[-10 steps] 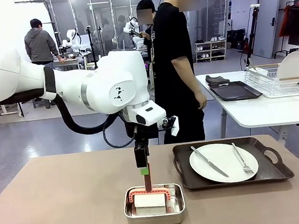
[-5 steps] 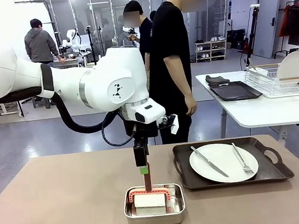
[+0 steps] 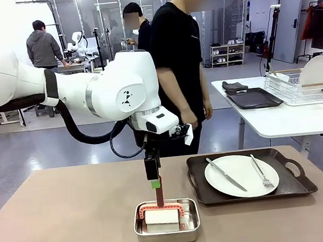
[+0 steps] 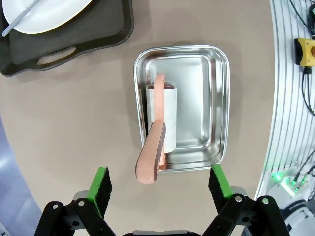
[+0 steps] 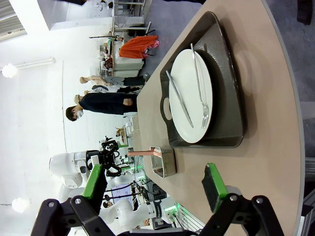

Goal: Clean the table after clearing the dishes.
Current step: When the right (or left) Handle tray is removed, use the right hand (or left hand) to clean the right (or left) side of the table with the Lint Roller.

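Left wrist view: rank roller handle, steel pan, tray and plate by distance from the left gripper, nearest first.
1. Roller handle, just ahead of the left gripper.
2. Steel pan, beneath it, centre.
3. Tray, upper left.
4. Plate, on the tray, top corner.

The robot's left arm (image 3: 110, 94) is a fat, glossy white shell with rounded joints, dark grey bands at the seams and a small black mark (image 3: 129, 99) on its side. A thick black hose (image 3: 89, 140) loops beneath it. The left gripper (image 4: 160, 183) and right gripper (image 5: 154, 184) are black jointed linkages with silver screws (image 4: 238, 198), each carrying 2 bright green pads (image 4: 102, 184).
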Robot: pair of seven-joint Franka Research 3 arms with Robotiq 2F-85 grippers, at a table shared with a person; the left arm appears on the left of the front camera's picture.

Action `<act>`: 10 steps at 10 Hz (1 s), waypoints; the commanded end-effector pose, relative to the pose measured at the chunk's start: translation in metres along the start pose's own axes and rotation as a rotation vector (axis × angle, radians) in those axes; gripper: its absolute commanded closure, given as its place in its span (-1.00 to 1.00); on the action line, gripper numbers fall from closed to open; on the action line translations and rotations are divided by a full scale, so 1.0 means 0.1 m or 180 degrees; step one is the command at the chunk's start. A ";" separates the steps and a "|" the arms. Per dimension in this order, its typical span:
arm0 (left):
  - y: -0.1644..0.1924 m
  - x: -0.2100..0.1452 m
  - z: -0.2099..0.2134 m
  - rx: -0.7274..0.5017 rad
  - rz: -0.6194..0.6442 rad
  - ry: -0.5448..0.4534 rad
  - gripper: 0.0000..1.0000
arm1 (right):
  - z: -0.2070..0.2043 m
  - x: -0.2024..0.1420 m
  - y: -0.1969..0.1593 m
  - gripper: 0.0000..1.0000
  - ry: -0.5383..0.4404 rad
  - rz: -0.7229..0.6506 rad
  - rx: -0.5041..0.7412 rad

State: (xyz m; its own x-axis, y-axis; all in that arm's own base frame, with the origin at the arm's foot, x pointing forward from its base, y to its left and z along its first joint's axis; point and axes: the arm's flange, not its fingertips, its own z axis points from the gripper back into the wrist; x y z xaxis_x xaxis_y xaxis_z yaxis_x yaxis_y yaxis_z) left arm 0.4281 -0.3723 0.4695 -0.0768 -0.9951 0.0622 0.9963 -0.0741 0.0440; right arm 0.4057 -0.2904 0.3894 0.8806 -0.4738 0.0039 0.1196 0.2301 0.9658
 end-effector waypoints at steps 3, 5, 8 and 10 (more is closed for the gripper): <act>0.00 0.00 0.02 0.0024 -0.0002 0.0004 -1.00 | 0.01 -0.02 0.03 -1.00 -0.0010 0.0009 0.0007; 0.00 0.00 0.02 0.0024 -0.0002 0.0004 -1.00 | 0.01 -0.02 0.03 -1.00 -0.0010 0.0009 0.0007; 0.13 -0.13 0.32 -0.0093 0.0275 -0.0247 -1.00 | 0.01 -0.02 0.03 -1.00 -0.0010 0.0009 0.0007; 0.19 -0.58 0.82 -0.0346 0.0804 -0.0621 -1.00 | 0.01 -0.02 0.03 -1.00 -0.0010 0.0009 0.0007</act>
State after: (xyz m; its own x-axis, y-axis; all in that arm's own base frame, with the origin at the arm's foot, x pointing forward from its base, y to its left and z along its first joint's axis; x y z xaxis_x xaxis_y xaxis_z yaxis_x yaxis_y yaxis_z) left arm 0.4512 -0.3365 0.5247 0.0812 -0.9782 0.1912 0.9966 0.0776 -0.0259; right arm 0.4055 -0.2907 0.3894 0.8803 -0.4744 0.0039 0.1197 0.2301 0.9658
